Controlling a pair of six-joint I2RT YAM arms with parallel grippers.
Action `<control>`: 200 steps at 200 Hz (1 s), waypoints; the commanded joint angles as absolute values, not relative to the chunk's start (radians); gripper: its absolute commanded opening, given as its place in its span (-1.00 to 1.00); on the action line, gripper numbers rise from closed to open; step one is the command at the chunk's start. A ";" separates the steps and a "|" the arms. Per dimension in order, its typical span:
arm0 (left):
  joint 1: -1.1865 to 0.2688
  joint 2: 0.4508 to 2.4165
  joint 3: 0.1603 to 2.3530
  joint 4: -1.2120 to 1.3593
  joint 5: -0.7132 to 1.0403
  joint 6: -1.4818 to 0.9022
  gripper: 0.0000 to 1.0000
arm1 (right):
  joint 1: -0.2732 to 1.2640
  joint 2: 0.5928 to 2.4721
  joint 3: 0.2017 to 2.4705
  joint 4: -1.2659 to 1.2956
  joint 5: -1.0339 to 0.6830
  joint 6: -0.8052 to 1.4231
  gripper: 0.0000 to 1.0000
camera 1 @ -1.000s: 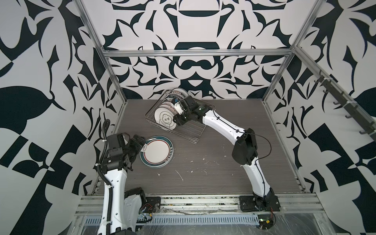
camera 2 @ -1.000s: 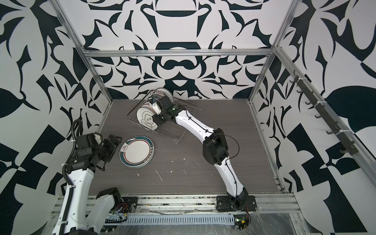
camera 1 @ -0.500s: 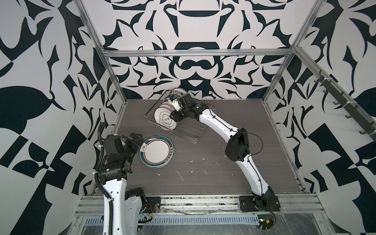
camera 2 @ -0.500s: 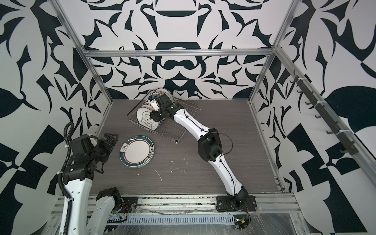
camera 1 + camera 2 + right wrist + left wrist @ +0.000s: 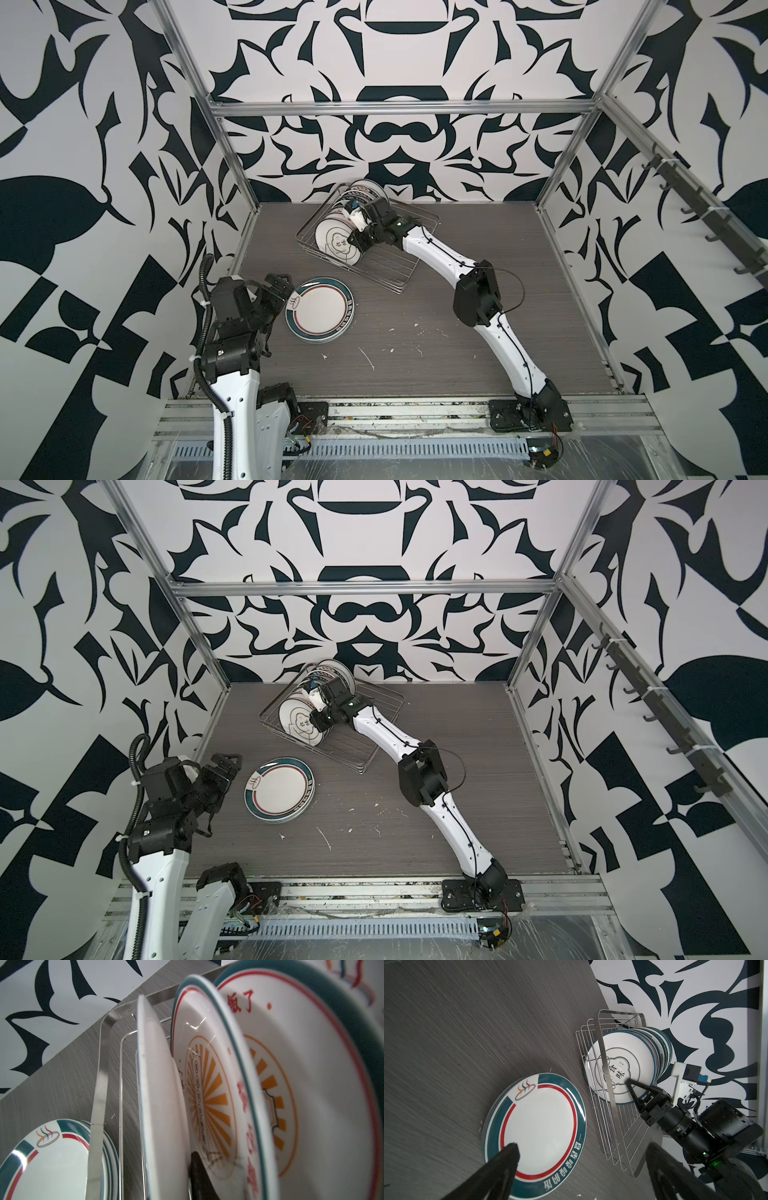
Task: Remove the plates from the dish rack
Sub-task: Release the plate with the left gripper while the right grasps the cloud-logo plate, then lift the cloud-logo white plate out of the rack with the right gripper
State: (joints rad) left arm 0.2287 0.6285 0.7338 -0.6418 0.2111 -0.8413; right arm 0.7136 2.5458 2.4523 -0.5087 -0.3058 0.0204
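The dish rack (image 5: 415, 266) (image 5: 374, 739) stands askew at the back of the table, with several plates upright in its left end. My right gripper (image 5: 355, 241) (image 5: 316, 721) is shut on the front plate (image 5: 332, 243) (image 5: 618, 1055), a white one with black characters. One finger (image 5: 636, 1091) lies on its face and the other finger (image 5: 199, 1174) presses its back. Behind it stand sunburst plates (image 5: 209, 1095). A stack of teal-rimmed plates (image 5: 320, 309) (image 5: 280, 789) (image 5: 537, 1124) lies flat on the table. My left gripper (image 5: 277, 286) (image 5: 582, 1145) hangs open just left of that stack, holding nothing.
White scraps (image 5: 368, 357) litter the dark wood table in front of the stack. Aluminium frame posts (image 5: 232, 166) and patterned walls close in the table on three sides. A rail of hooks (image 5: 698, 208) runs along the right wall.
My right jaws have closed onto the front plate in the rack after reaching in a little further. The left arm has shifted slightly beside the stack and its jaws stand a bit wider.
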 commanded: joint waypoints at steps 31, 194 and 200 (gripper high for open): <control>0.228 0.603 0.702 -0.619 0.241 -0.797 0.99 | 0.711 2.501 2.459 -0.464 -0.331 0.009 -0.94; 0.228 0.723 0.718 -0.558 0.358 -0.735 0.98 | 0.716 2.183 2.357 -0.604 -0.134 -0.042 -1.00; 0.227 0.736 0.721 -0.548 0.379 -0.735 0.98 | 0.717 2.153 2.325 -0.597 -0.113 -0.042 -1.00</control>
State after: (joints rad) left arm 0.2287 0.6987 0.7078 -0.6014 0.2890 -0.7540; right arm 0.7078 2.2932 2.3737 -0.6102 -0.1879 -0.0345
